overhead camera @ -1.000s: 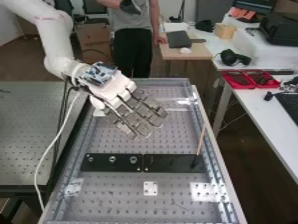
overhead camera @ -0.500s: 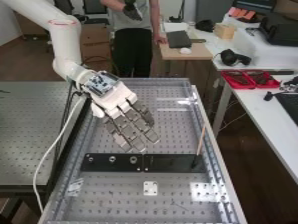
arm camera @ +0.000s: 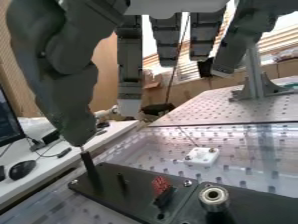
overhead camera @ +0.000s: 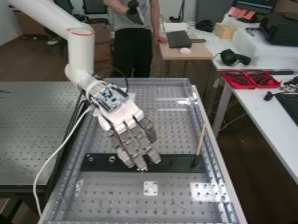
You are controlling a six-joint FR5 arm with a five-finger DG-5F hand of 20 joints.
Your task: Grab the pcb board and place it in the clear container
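"Since the hand (overhead camera: 136, 145) stands above the black plate (overhead camera: 176, 163), which step do you record?"

"Approach, in my judgement. The fingers are straight and slightly spread, with nothing pinched. Contact below the fingertips: cannot tell."

"Location of the pcb board?"

"Identity unconfirmed. The likeliest item is the white square plate (overhead camera: 151, 188), lying flat just beside the black plate, on the perforated bench top (overhead camera: 113, 200). The wrist view gives it at least 2 metal studs. A small red piece (arm camera: 161, 184) on the black plate is candidate number 2."

"And the clear container?"

"Not identified with certainty (the bench has several glossy, see-through patches). Placing remains undone."

"Requirement for the next move?"

"Settle the target, line up over it, then close the thumb and fingers on opposite edges. If the white item is correct, the hand must clear the black plate and its upright rod (overhead camera: 200, 141). Risk: a low, flat part could slide instead of lifting."
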